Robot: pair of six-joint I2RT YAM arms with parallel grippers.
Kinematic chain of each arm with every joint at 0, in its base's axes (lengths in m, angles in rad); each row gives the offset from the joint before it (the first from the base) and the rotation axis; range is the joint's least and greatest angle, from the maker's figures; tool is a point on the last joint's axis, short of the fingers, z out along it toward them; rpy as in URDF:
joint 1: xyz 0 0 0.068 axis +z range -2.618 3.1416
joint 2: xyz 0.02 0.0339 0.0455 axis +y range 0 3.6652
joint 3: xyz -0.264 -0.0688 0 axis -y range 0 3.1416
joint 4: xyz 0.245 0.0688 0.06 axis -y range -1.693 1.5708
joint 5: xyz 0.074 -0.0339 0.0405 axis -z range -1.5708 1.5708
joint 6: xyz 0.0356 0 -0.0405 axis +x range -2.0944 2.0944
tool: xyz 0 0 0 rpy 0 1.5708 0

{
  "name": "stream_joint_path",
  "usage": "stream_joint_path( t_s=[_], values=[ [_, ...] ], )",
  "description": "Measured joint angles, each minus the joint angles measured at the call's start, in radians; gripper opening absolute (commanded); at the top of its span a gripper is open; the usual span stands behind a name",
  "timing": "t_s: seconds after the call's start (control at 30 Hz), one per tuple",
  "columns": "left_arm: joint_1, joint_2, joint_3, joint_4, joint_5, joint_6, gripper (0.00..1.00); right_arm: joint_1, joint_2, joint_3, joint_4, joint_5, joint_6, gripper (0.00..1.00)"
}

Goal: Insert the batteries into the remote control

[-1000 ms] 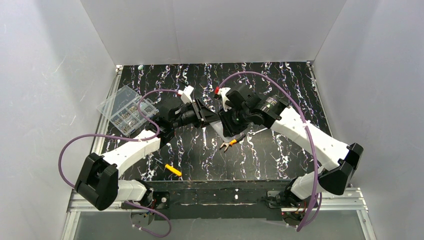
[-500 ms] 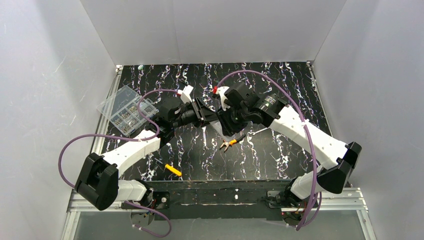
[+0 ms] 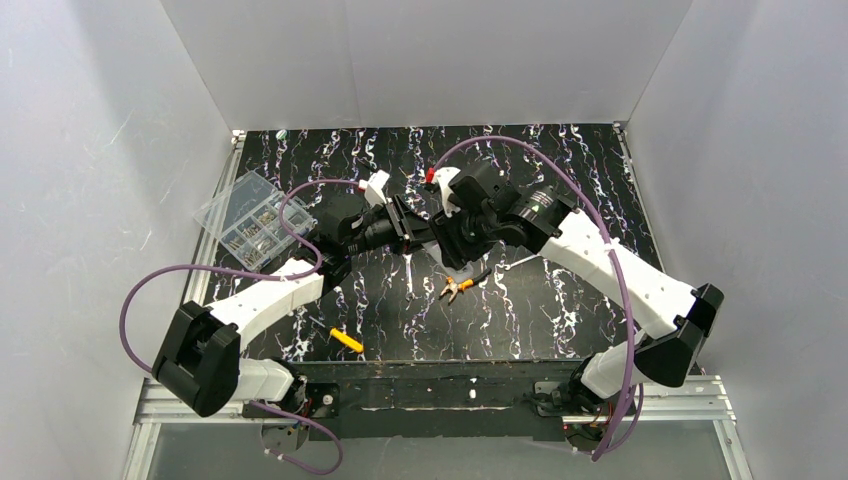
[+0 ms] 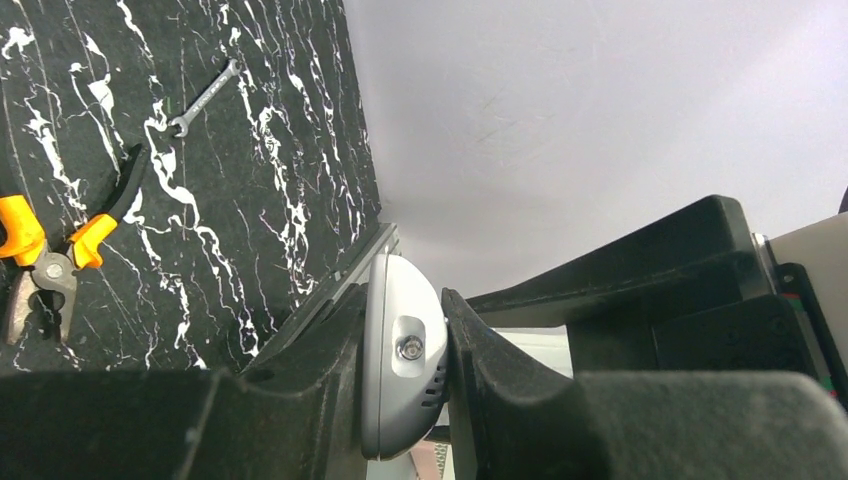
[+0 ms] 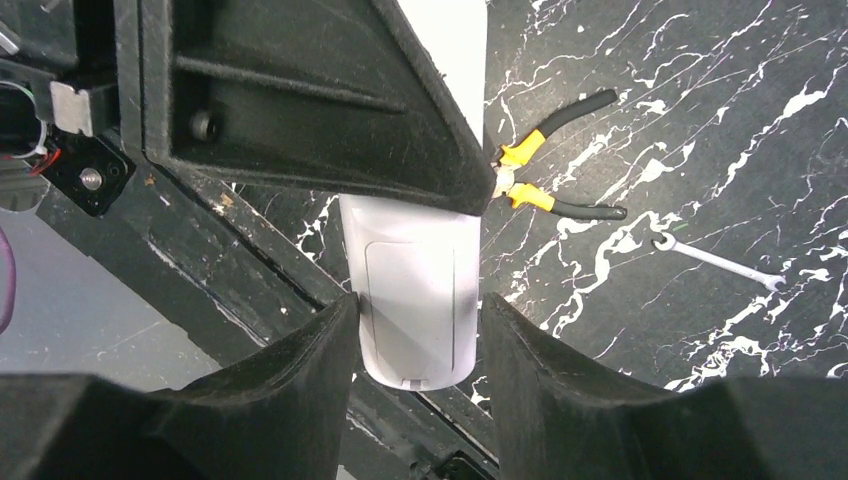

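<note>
1. The left hand (image 4: 402, 340) is clamping the remote control (image 5: 412, 270) by its broad faces, holding it in the air over the middle of the table (image 3: 560, 160).
2. The remote's long axis is running in line with the right hand's fingers. Its rounded end is pointing back toward the right hand's palm, and its other end is passing out of sight under the left hand's black finger.
3. Its back face, with the rectangular battery cover sitting in place, is facing the right wrist camera.
4. The right hand (image 5: 417, 335) is flanking that rounded end, one finger along each long edge — whether they are pressing it or standing just clear, I cannot tell.
5. Below, orange-handled pliers (image 5: 545, 185) and a small wrench (image 5: 715, 260) are lying on the table — near each other, not touching.
</note>
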Motion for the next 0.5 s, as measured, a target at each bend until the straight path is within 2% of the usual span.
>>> stream_joint_path(
  t_s=[0.33,0.5],
  values=[
    [-0.005,0.0,0.0,0.01,0.021,-0.011,0.0,0.0,-0.016,0.035,0.023,0.032,0.007,0.61],
    [-0.005,0.0,0.0,0.01,0.024,-0.012,0.0,-0.024,-0.101,-0.027,0.094,0.032,0.065,0.63]
  ],
)
